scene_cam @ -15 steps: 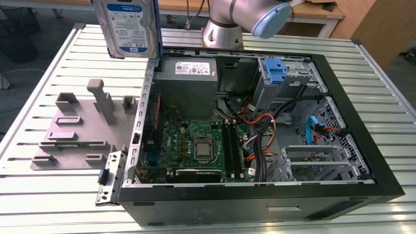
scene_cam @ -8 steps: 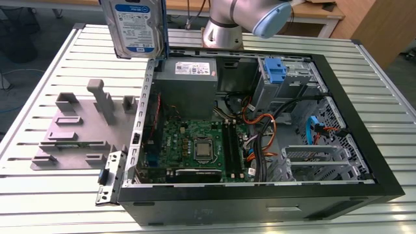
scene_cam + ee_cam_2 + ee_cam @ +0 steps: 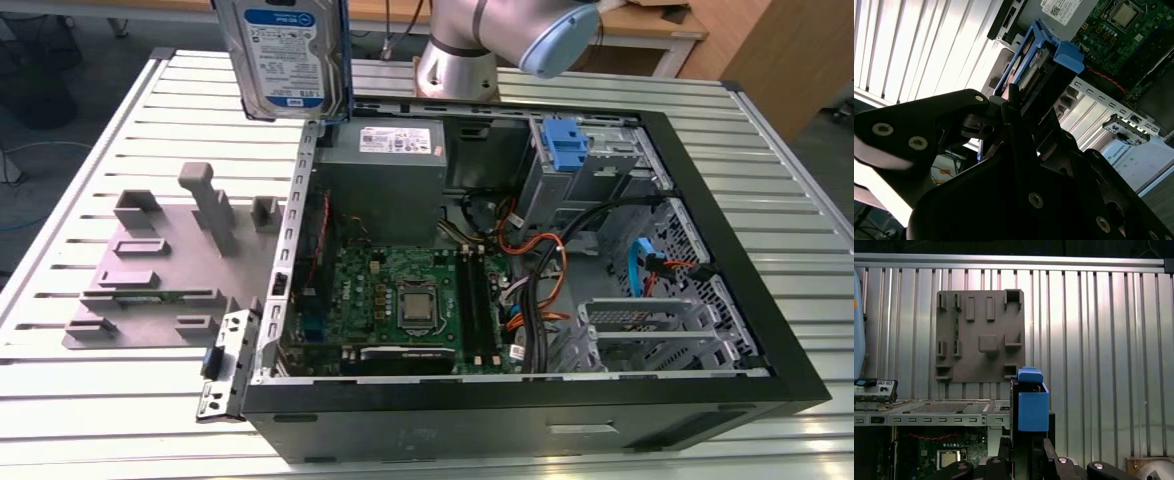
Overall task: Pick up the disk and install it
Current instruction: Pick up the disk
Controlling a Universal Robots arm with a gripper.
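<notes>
Pickup is done: the black gripper's (image 3: 1026, 107) jaws clamp the silver, blue-railed rectangular metal disk (image 3: 287, 55), aloft at the exterior view's upper left. It is not yet seated in the open black computer case (image 3: 534, 420).

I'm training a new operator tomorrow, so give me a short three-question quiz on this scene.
1. True or false: the silver metal hard drive with blue side rails lies inside the open black computer case.
2. What does the pincer hold? A) the drive B) a loose cable C) nothing
3. In the exterior view, on which side of the case is the grey slotted fixture plate?
Key: 1 false, it is held in the air; 2 A; 3 the exterior view's left.
</notes>
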